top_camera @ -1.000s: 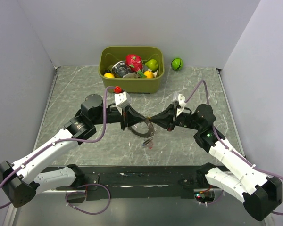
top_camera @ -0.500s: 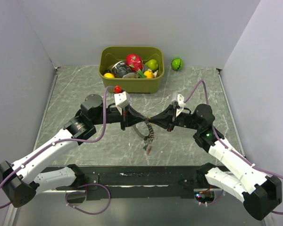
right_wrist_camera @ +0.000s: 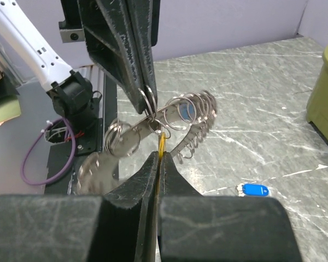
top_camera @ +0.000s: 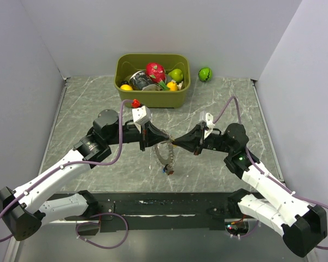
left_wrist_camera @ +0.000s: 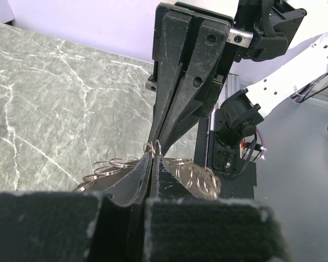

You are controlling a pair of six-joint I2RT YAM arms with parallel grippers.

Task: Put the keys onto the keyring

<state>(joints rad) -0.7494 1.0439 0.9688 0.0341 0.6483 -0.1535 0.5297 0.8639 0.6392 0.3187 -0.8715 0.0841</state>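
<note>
The left gripper (left_wrist_camera: 152, 166) is clamped shut on one small silver loop of the big silver metal keyring (right_wrist_camera: 180, 112), which is held up off the grey marble-look bench (top_camera: 87, 109) and is hung all round with little split rings. Met tip to tip, the right gripper (right_wrist_camera: 156, 164) is closed tight on a yellow-headed key (right_wrist_camera: 161, 146), seen edge-on only, its end touching the loops. A small blue-headed key (right_wrist_camera: 255, 190) can be seen lying on the bench near the ring
</note>
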